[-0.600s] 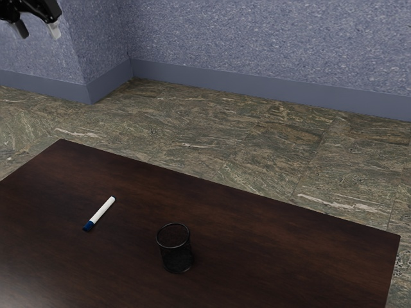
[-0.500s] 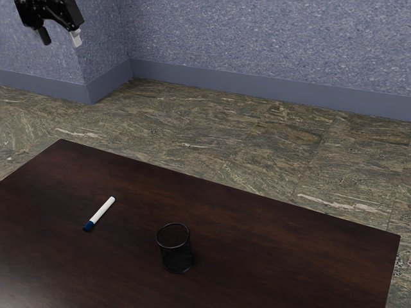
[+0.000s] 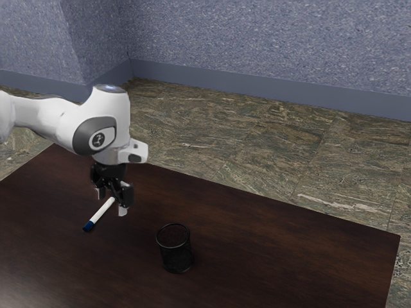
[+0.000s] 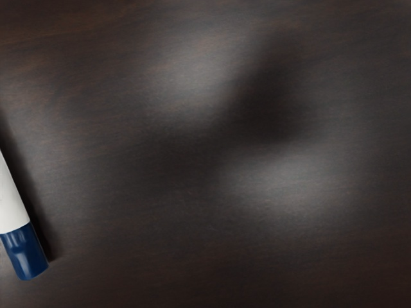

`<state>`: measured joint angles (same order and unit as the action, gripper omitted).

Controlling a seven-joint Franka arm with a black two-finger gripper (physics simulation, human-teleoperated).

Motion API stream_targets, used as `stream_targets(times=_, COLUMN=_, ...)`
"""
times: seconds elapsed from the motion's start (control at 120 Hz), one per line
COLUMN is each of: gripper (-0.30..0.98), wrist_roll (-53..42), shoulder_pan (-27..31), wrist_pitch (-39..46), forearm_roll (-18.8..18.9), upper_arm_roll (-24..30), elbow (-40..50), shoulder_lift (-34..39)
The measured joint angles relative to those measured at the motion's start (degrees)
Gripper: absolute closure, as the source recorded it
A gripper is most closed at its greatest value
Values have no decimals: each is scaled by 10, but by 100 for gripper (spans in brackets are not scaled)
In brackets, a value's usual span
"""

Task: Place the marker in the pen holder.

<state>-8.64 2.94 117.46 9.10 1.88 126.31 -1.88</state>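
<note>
My gripper (image 3: 112, 201) is low over the table at the white end of the marker, its two fingers spread apart, so it stands open. The white marker (image 3: 102, 212) with a blue cap lies flat on the table, its white end close to the fingers and its capped end pointing away. In the wrist view the marker (image 4: 11, 199) shows its blue cap and part of its white body. The black mesh pen holder (image 3: 175, 249) stands upright, with nothing visible inside it.
The dark wooden table (image 3: 270, 256) extends from beneath the hand past the pen holder, toward the exterior view's right. Behind it are a stone floor (image 3: 257, 147) and a blue-grey wall (image 3: 257, 45).
My arm has swung down from the exterior view's upper left, bringing the gripper low beside the marker. The marker and pen holder have not moved.
</note>
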Motion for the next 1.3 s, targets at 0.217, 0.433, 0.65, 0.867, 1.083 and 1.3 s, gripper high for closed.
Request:
stream_targets(times=0.217, gripper=0, wrist_roll=-24, shoulder_pan=250, wrist_pitch=122, forearm_roll=-10, upper_arm_roll=-1, elbow=-8, shoulder_lift=-61)
stream_targets(times=0.433, gripper=0, wrist_roll=-42, shoulder_pan=215, wrist_pitch=174, forearm_roll=-30, upper_arm_roll=-11, elbow=-105, shoulder_lift=-165)
stream_targets(times=0.65, gripper=0, wrist_roll=-58, shoulder_pan=171, wrist_pitch=189, forearm_roll=-58, upper_arm_roll=-15, elbow=-176, shoulder_lift=-244)
stream_targets(times=0.867, gripper=0, wrist_roll=-72, shoulder_pan=163, wrist_pitch=193, forearm_roll=-74, upper_arm_roll=-14, elbow=-181, shoulder_lift=-257)
stream_targets(times=1.083, gripper=0, wrist_roll=-82, shoulder_pan=163, wrist_pitch=191, forearm_roll=-81, upper_arm_roll=-11, elbow=-152, shoulder_lift=-244)
stream_targets(times=1.3, gripper=6, wrist_roll=-90, shoulder_pan=162, wrist_pitch=191, forearm_roll=-82, upper_arm_roll=-10, elbow=-129, shoulder_lift=-229)
